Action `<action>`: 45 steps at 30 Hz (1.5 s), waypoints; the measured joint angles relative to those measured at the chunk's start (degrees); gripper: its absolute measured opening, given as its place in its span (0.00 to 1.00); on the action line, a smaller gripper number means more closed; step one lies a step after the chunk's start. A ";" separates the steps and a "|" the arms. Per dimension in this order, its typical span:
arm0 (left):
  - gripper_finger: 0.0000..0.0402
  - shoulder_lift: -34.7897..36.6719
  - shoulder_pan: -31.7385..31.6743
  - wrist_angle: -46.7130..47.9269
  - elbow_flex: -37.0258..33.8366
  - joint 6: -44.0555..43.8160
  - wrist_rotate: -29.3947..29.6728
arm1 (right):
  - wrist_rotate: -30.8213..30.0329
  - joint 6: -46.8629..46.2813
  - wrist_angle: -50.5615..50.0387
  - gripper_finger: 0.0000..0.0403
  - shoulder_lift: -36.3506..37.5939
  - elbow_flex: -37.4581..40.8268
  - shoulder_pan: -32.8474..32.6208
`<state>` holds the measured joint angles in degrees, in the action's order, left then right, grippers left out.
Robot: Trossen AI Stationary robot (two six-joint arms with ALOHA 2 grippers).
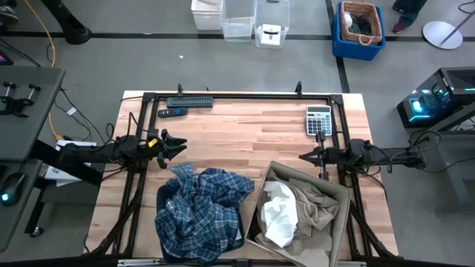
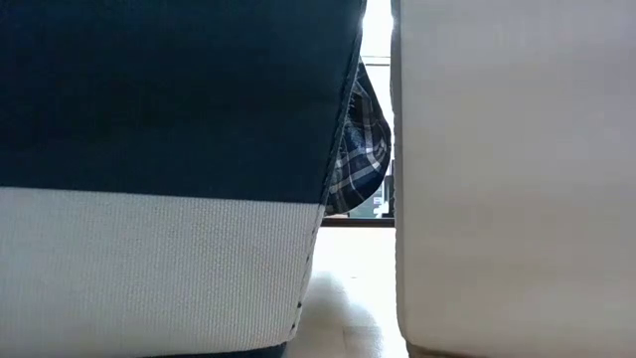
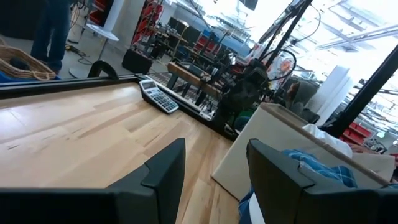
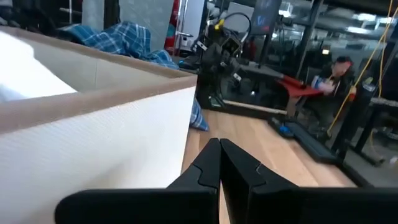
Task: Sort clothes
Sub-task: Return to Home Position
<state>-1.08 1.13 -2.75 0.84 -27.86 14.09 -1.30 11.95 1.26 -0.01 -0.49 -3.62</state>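
A blue-and-white plaid shirt (image 1: 202, 210) lies heaped in and over the dark blue bin (image 1: 163, 199) at the table's near left; it hangs over the bin's edge in the low view (image 2: 358, 149). A white shirt (image 1: 280, 215) and a tan garment (image 1: 312, 200) lie in the tan cardboard box (image 1: 338, 222) at the near right. My left gripper (image 1: 177, 144) is open and empty, above the table just beyond the bin. My right gripper (image 1: 303, 156) is shut and empty, beside the box's far edge. The dark grey garment and the small white piece are not seen.
A calculator (image 1: 319, 119) lies at the far right of the table. A black strip (image 1: 189, 101) and a dark blue-tipped tool (image 1: 172, 113) lie at the far left. Bare wood lies between the grippers. Bins and a basket stand on the floor beyond.
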 joint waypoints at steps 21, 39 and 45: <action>0.40 0.00 0.00 -0.03 0.00 0.00 0.00 | 0.00 -2.04 -0.05 0.00 -0.63 0.00 0.00; 0.40 0.00 0.00 -0.03 0.00 0.00 0.00 | 0.00 -2.04 -0.07 0.00 -0.66 0.00 0.00; 0.40 0.00 -0.01 -0.06 0.00 0.00 0.00 | 0.00 -2.05 -0.08 0.00 -0.66 0.01 0.00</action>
<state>-1.08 1.12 -2.81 0.84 -27.86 14.09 -1.30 9.90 1.18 -0.67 -0.48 -3.62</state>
